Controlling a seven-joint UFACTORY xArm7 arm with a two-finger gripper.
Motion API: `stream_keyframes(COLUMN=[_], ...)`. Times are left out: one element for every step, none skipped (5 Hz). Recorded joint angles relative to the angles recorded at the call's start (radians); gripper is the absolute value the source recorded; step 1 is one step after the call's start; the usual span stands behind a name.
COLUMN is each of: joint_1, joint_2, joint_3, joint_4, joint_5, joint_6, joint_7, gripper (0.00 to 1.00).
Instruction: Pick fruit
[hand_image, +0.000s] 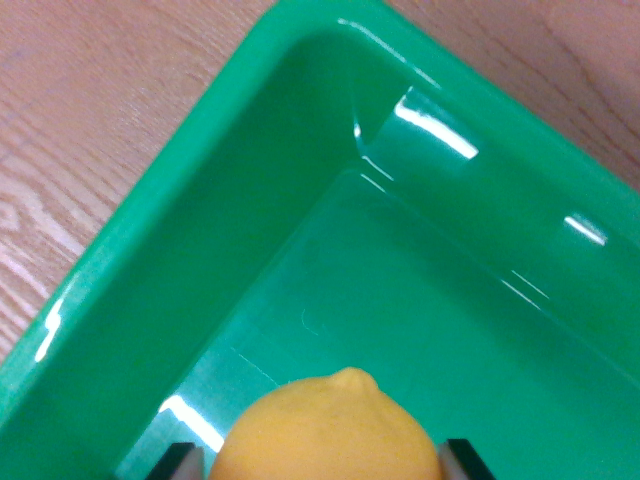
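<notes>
A yellow lemon (328, 432) with a small nub on top fills the bottom centre of the wrist view. My gripper (322, 462) is shut on the lemon, one dark fingertip (178, 462) showing at its left side and the other at its right. The lemon is seen against the inside of a green plastic bin (200, 150), near the bin's corner. I cannot tell whether the lemon touches the bin floor.
The bin's corner and two glossy walls run across the top of the view. A wood-grain tabletop (90, 110) lies outside the bin at the upper left and upper right.
</notes>
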Motion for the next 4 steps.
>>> stream_keyframes(joint_1=[-0.0014, -0.0014, -0.0027, -0.0027], joint_2=[-0.019, -0.019, -0.038, -0.038], joint_3=[0.001, 0.001, 0.002, 0.002], joint_4=[0.029, 0.029, 0.056, 0.056], joint_5=[0.0026, 0.0026, 0.0051, 0.0051], joint_6=[0.048, 0.048, 0.094, 0.094], joint_7=[-0.001, -0.001, -0.001, -0.001], gripper=[1.00, 1.00, 1.00, 1.00])
